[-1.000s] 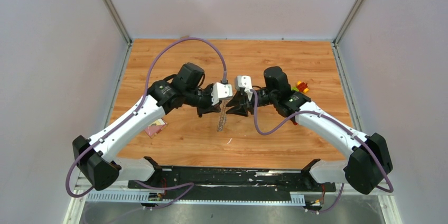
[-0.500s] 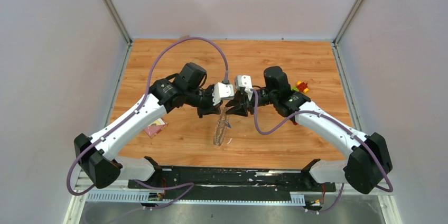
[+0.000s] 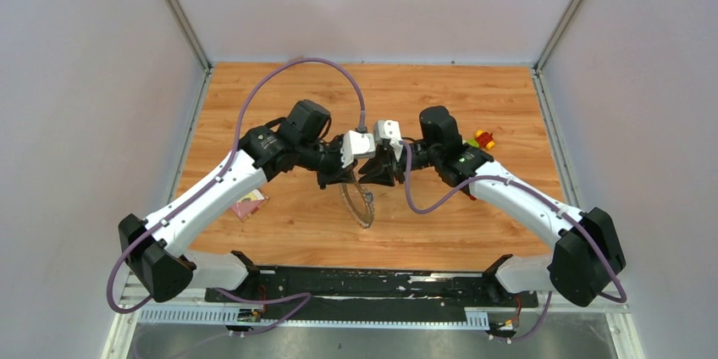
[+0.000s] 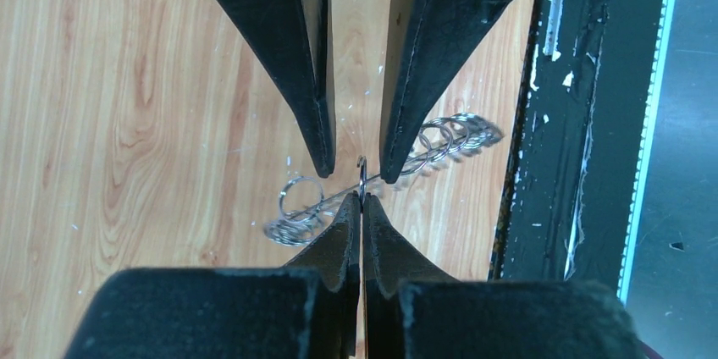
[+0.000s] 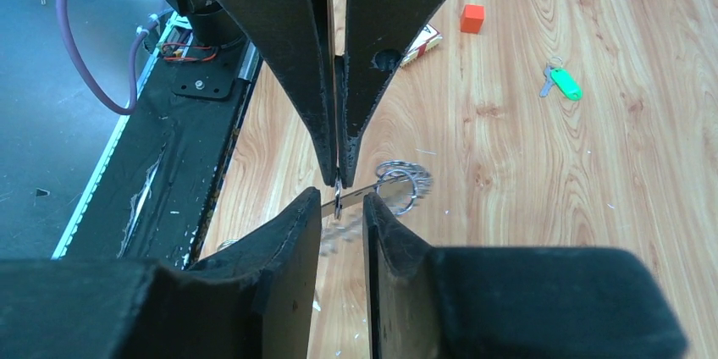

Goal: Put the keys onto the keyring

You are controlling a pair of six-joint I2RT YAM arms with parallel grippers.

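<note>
The keyring, a silver ring fringed with many small metal loops, hangs in the air over the middle of the table. My left gripper is shut on the ring's wire edge, and the loops of the keyring fan out behind it. My right gripper faces it tip to tip and stands open, its fingers on either side of the wire with a gap showing. Part of the keyring shows just beyond. One green key lies on the wood, away from both grippers. No blue key shows on the table.
A small orange-red block and a pink card lie on the wooden table behind the left arm. A red and yellow toy sits beside the right arm. A black rail runs along the near edge.
The hanging keyring has swung from edge-on and blurred to face-on, showing its toothed outline. The right gripper's fingers have closed in a little around the wire.
</note>
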